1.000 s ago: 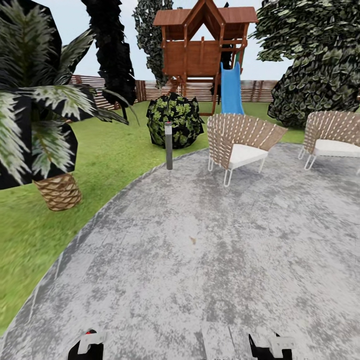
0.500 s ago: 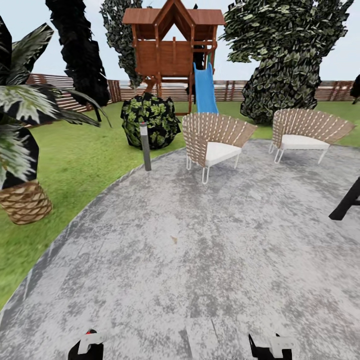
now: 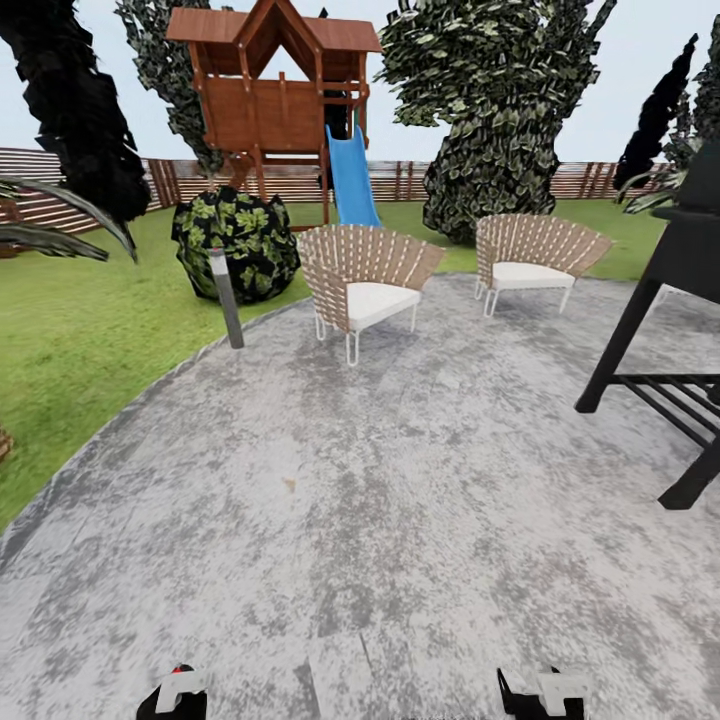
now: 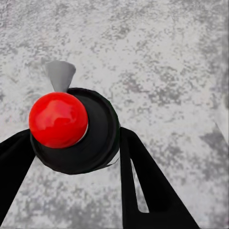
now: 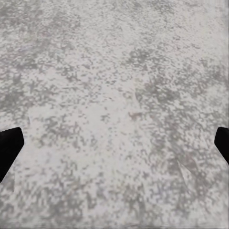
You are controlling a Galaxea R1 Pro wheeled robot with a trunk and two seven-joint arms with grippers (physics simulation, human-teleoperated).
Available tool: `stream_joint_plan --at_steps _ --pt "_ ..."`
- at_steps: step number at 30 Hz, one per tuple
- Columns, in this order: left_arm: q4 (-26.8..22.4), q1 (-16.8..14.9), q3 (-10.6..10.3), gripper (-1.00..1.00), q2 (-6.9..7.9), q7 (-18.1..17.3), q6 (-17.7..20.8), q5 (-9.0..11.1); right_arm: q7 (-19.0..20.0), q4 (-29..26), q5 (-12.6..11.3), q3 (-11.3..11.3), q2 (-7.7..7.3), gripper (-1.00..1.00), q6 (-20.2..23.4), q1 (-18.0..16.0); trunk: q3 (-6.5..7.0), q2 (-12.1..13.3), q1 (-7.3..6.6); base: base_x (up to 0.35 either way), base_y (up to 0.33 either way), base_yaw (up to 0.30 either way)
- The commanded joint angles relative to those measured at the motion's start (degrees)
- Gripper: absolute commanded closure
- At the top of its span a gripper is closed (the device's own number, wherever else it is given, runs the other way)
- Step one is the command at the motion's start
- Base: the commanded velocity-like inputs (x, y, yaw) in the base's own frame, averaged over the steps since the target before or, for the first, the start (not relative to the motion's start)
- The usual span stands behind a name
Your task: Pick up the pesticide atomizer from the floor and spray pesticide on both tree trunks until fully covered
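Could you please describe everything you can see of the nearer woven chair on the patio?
The nearer woven chair is a low tub-shaped seat with a curved back of tan and pale strips woven together, a white cushion, and thin pale metal legs. It stands upright on the grey mottled patio near its edge with the lawn. Nothing rests on it, and a second similar chair stands apart, farther back.

I see mottled grey paving [image 3: 400, 520], bright green lawn [image 3: 80, 340], a red-brown play tower [image 3: 275, 90] with a blue slide [image 3: 352, 185], two tan woven chairs [image 3: 365, 265] with white cushions, and a red-capped black atomizer [image 4: 71, 129].
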Motion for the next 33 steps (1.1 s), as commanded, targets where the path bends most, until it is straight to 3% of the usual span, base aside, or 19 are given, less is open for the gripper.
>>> stream_joint_plan --at_steps 1,16,33 --pt "0.2 0.0 0.0 1.00 -0.01 0.0 0.0 0.0 0.0 0.0 0.0 0.0 0.00 -1.00 0.0 0.0 0.00 0.0 0.00 0.000 -0.269 -0.290" --pt "0.3 0.0 0.1 1.00 -0.02 0.1 0.0 0.0 0.0 -0.1 -0.2 -0.2 0.00 -1.00 0.0 0.0 0.00 0.0 0.00 0.000 -0.227 -0.290" --pt "0.3 0.0 0.1 1.00 0.00 0.1 0.0 0.0 0.0 -0.1 -0.2 -0.2 0.00 -1.00 0.1 0.0 -0.32 0.0 0.00 0.000 -0.003 -0.293"
